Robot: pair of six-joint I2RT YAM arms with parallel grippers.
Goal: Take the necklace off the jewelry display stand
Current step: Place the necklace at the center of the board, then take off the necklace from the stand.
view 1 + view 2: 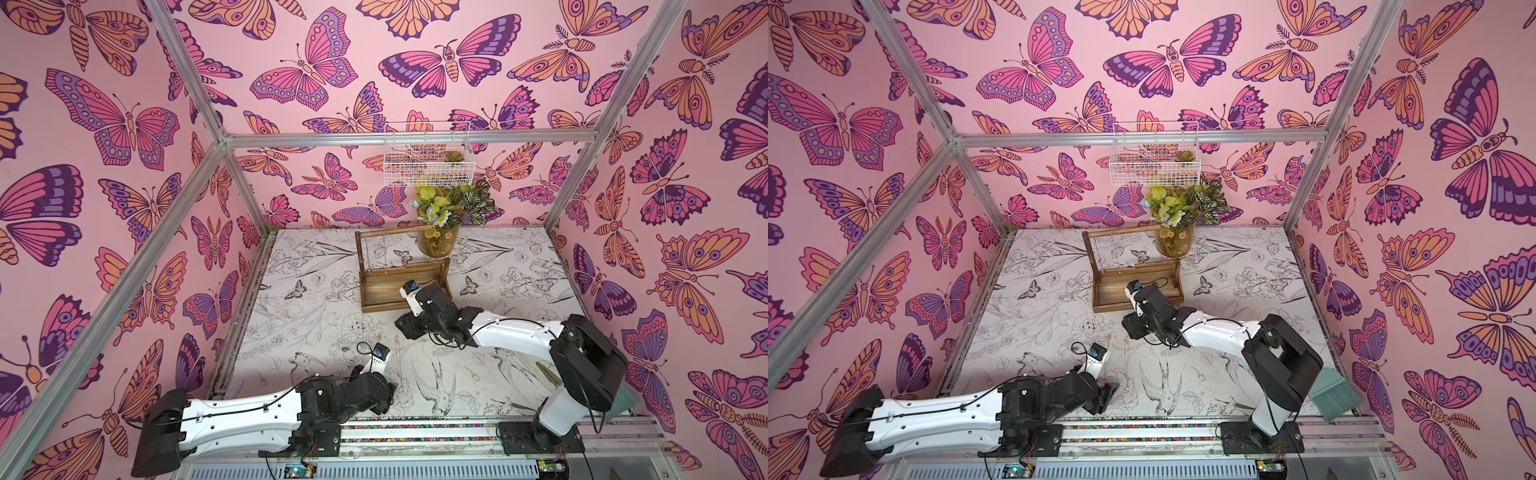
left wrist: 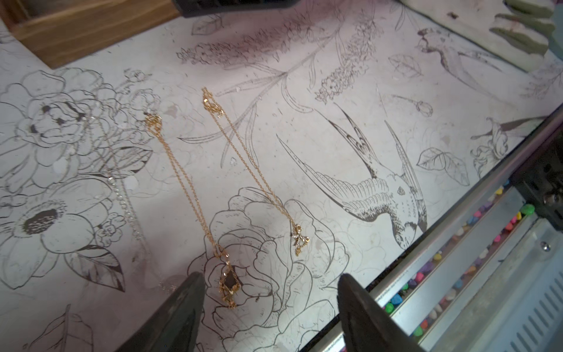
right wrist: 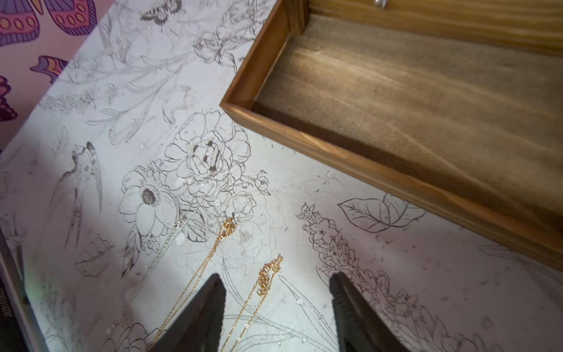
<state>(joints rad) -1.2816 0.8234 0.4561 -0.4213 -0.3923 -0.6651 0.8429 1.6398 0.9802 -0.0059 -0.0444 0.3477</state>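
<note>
My left end effector [image 2: 269, 275] and right end effector [image 3: 276, 275] both hang with jaws apart, empty, low over the bench [image 1: 519, 291]. The jewelry display stand [image 1: 384, 291] sits toward the back, its tray edge near my right. The gold necklace [image 2: 300, 240] lies flat on open bench between them, near the front rail [image 2: 457, 216].

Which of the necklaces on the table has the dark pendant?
The middle gold necklace, its dark diamond-shaped pendant by the left gripper. The other gold necklace carries a small pale charm; the silver chain has a small one too.
</note>
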